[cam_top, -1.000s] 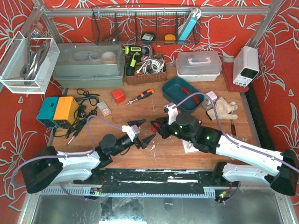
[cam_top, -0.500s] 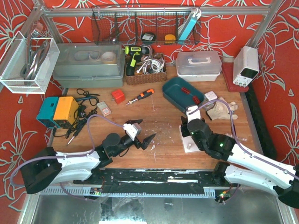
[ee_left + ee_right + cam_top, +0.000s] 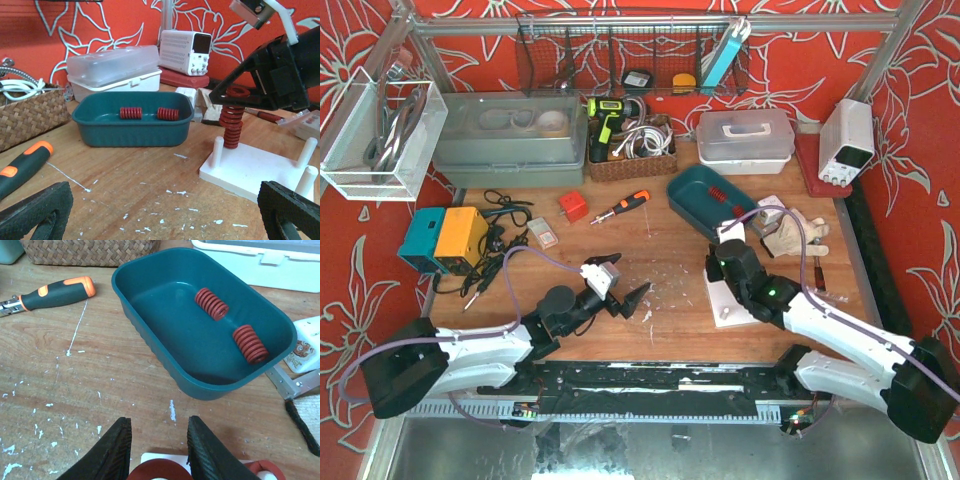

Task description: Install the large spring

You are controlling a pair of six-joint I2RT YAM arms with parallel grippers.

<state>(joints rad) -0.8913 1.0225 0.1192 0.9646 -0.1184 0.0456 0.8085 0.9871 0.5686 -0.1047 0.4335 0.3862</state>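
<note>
Large spring is held upright in the air above the white peg plate, right of the worktop's middle. The right hand is closed on the spring's top coils. Just beyond lies a teal tray holding two smaller red springs. To the left, well apart, the left hand is spread wide, holding nothing.

Red wall with white flower outlines behind a scuffed, white-flecked wooden table.
</note>
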